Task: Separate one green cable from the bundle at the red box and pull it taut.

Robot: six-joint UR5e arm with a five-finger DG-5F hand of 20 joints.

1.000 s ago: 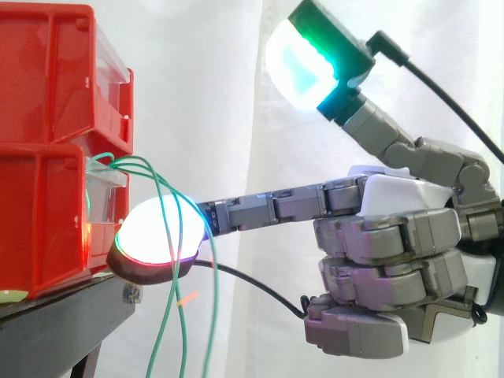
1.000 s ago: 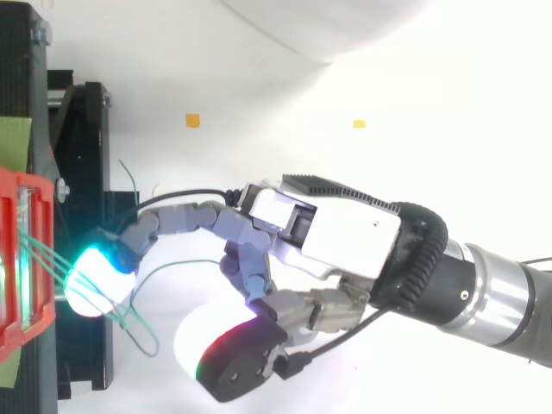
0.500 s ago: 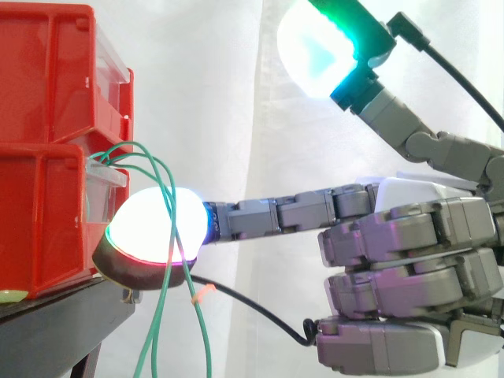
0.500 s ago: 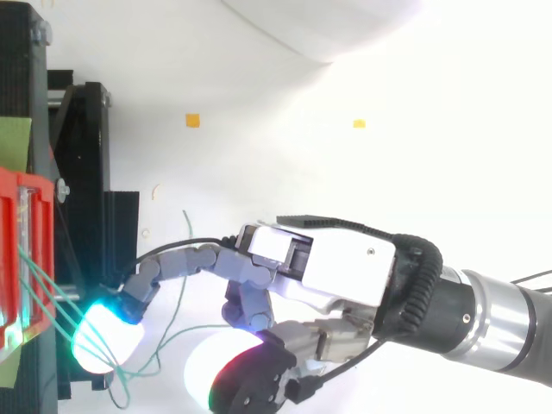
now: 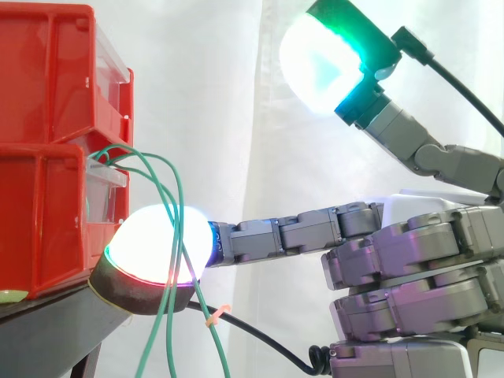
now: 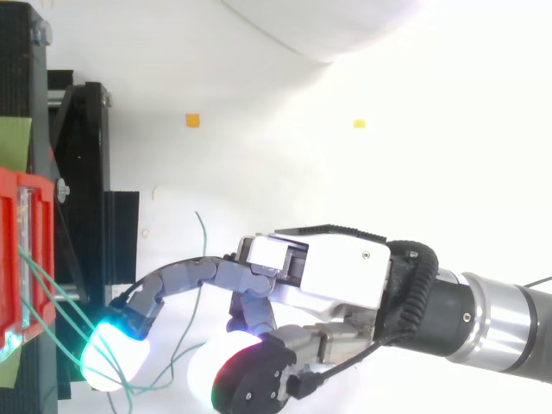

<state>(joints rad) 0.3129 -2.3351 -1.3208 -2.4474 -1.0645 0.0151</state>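
Side view: stacked red bins (image 5: 46, 150) at left on the black stand (image 5: 55, 331), white curtain (image 5: 224, 87) behind. The green cables (image 5: 179, 197) come out at the front of the lower bin, arc up and over, then hang down across the face of the glowing fingertip pad (image 5: 153, 244). They touch the pad, and at least two strands cross on it. A small orange tie (image 5: 216, 315) sits on one strand below the pad. The hand (image 5: 409, 256) has one finger stretched straight toward the bin, with its pad just beside the bin front, at stand-edge level. The other fingers are folded into the palm. The thumb pad (image 5: 319, 59) is raised high and well apart, so nothing is pinched. The strands below the pad hang slack.

Top view: red box (image 6: 10, 259) at the left edge, on the black stand (image 6: 82, 164). The green cables (image 6: 53, 291) run diagonally from the box to the cyan-white fingertip pad (image 6: 110, 366). They wrap past it, loop loose underneath, and one strand rises to a free end near the hand (image 6: 336, 267). The outstretched finger curves slightly and presses sideways on the cables. The thumb pad (image 6: 211, 371) sits beside it, not touching the cables. Two orange markers (image 6: 192, 120) lie on the white floor, well apart from the work.
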